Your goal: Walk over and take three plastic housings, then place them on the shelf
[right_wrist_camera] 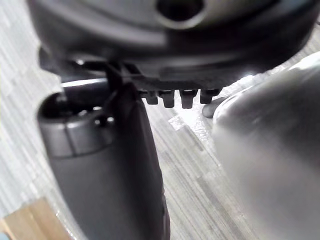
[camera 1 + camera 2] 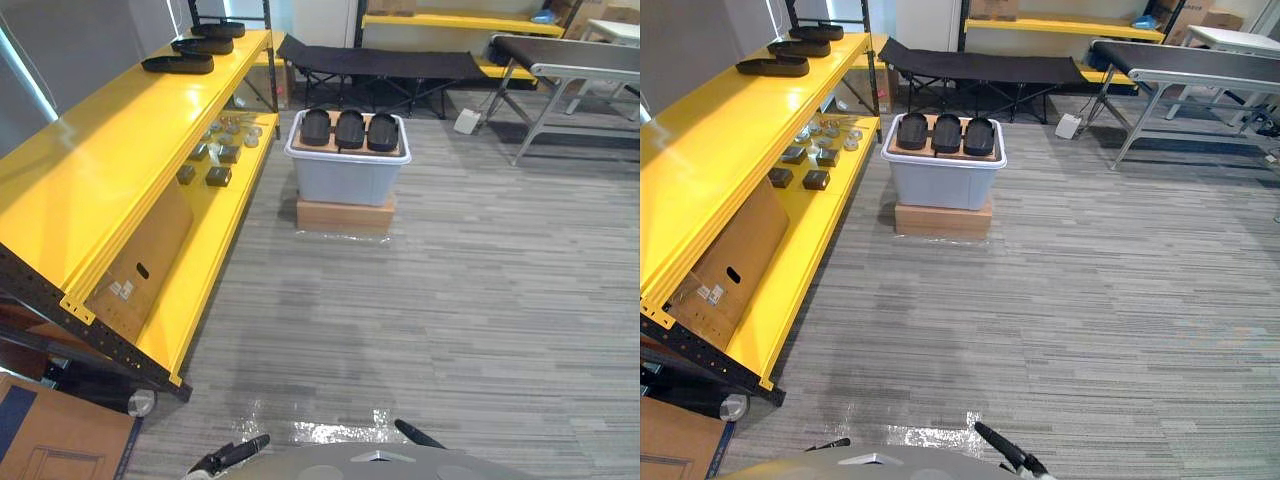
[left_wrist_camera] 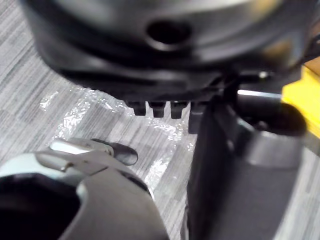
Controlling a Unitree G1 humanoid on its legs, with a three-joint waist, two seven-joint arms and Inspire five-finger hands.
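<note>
Three black plastic housings sit atop a grey bin; our left hand and right hand hang relaxed, empty.

Grey striped floor; black cot near back wall.

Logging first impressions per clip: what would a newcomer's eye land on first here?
The long, bright yellow shelf running along the left stands out most, with three black housings lying at its far end. Next comes the grey bin standing on a cardboard box in the middle of the floor, with three more housings in a row on top.
</note>
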